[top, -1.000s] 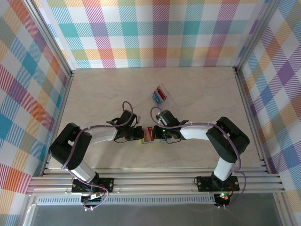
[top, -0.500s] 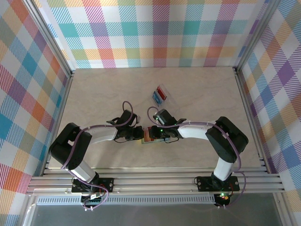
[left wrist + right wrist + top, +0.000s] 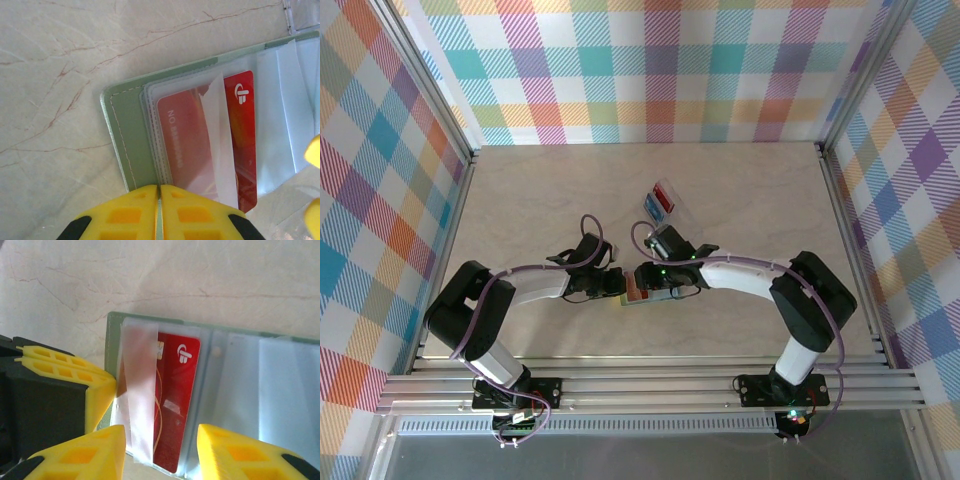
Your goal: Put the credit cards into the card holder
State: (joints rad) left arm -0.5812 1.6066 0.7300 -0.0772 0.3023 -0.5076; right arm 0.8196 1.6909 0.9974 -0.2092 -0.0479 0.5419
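Top view: both arms meet over the middle of the tabletop (image 3: 540,200). Their wrists cover most of the card holder (image 3: 650,299), leaving a green sliver and a bit of red. Pincer state can't be read from up here. Farther back, well apart, is a clear tray (image 3: 665,200) holding two credit cards (image 3: 666,193), one red and one blue; print too small to read.

Left wrist view: card holder (image 3: 127,135) lies open and flat. Left pincer (image 3: 159,202) is pressed together on its near edge; the pinch point itself is hidden under the fingertips. A red card (image 3: 240,135) sits in a clear pocket (image 3: 272,115). The card's left part is fogged by plastic, with a pale strip (image 3: 217,140) across it and the lower end partly behind the fingertips. Two cropped yellow tips show at the right border.

Right wrist view: right pincer (image 3: 161,447) is spread, one finger on either side of the red card's (image 3: 180,390) near end; contact can't be told. The left pincer's fingers (image 3: 97,390) meet the holder's (image 3: 114,325) left edge. The holder's right half runs out of frame.
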